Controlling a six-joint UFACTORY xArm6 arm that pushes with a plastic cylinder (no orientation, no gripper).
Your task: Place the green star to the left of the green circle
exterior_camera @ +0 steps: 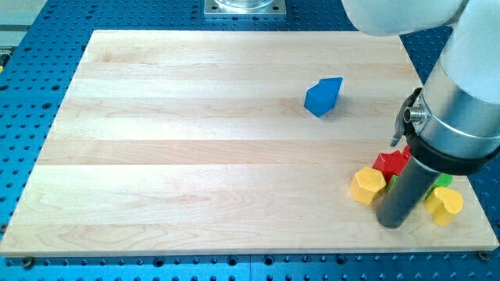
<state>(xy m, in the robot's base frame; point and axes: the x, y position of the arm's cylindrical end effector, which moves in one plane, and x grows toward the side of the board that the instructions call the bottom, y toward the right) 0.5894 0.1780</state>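
Note:
My tip (392, 223) rests on the board near the view's bottom right, inside a tight cluster of blocks. A small patch of green (444, 181) shows just right of the rod and a green sliver (393, 183) shows at its left edge. The rod hides most of both, so I cannot tell which is the green star and which the green circle. A yellow hexagon (366, 186) lies left of the tip, a red star (392, 162) sits above it, and a yellow heart-like block (446, 205) lies to its right.
A blue block (323, 97) lies alone, up and to the left of the cluster. The wooden board (195, 156) ends close below and right of the cluster. The arm's large silver body (461, 117) overhangs the board's right side.

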